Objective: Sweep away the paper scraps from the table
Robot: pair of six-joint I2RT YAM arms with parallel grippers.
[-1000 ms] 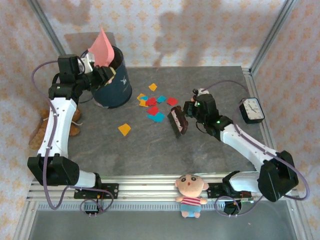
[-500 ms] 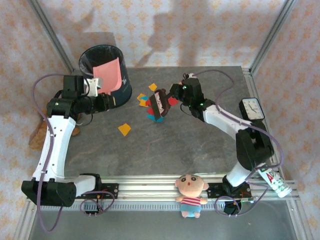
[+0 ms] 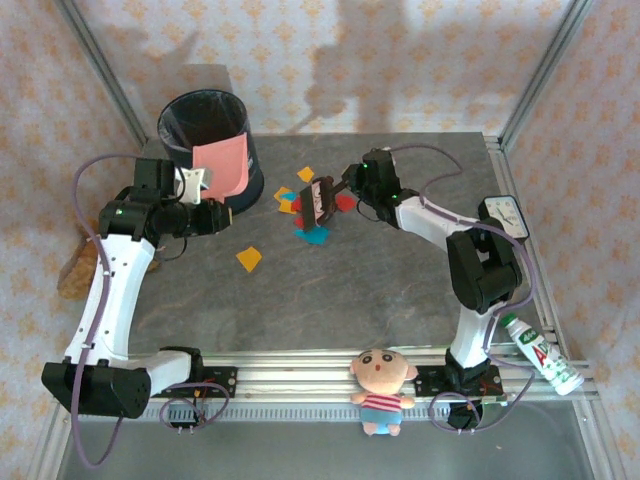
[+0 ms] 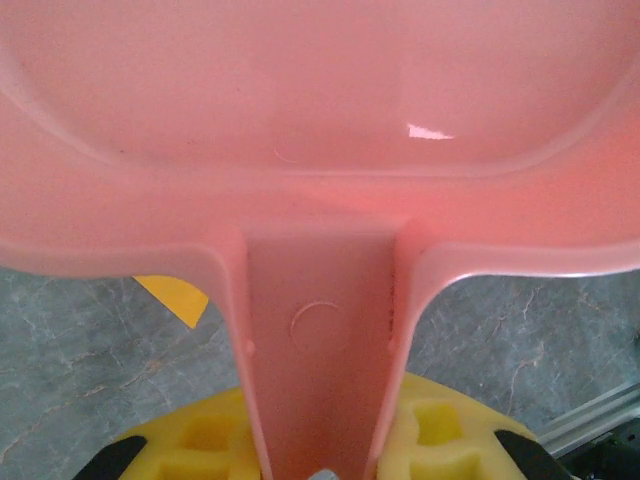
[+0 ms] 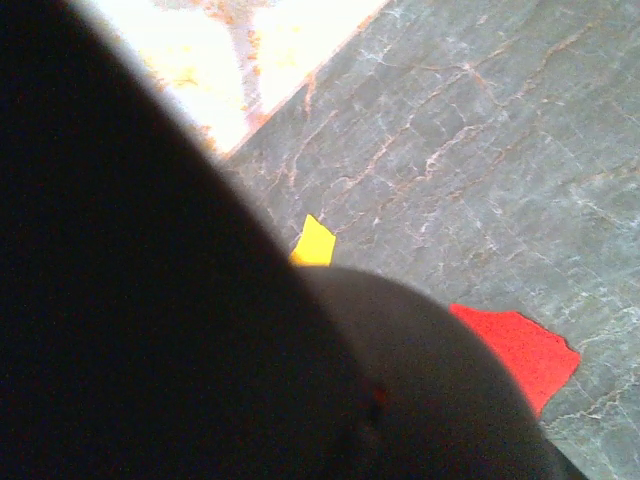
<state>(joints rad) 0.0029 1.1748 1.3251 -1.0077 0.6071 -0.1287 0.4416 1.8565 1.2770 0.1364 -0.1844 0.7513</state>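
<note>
The paper scraps lie on the table (image 3: 380,290): a cluster of red, blue and orange bits (image 3: 298,208), one orange bit behind it (image 3: 305,173) and a lone orange bit (image 3: 248,258). My left gripper (image 3: 212,212) is shut on the handle of a pink dustpan (image 3: 222,166), which is held in the air in front of the bin. In the left wrist view the dustpan (image 4: 320,120) spreads above the yellow pads (image 4: 445,430), an orange scrap (image 4: 176,297) beneath. My right gripper (image 3: 350,186) holds a dark brush (image 3: 320,200) over the cluster. The brush (image 5: 150,300) hides the right fingers; a yellow scrap (image 5: 315,243) and a red scrap (image 5: 520,345) peek out.
A black bin (image 3: 205,125) stands at the back left. A clock (image 3: 505,216) sits at the right edge, a bottle (image 3: 540,356) lies off the right rail, and a plush doll (image 3: 380,385) rests on the front rail. A brown toy (image 3: 76,268) is left of the table.
My left arm brought the dustpan down from the bin's mouth to the air in front of it. The right arm swung the brush leftward onto the scrap cluster.
</note>
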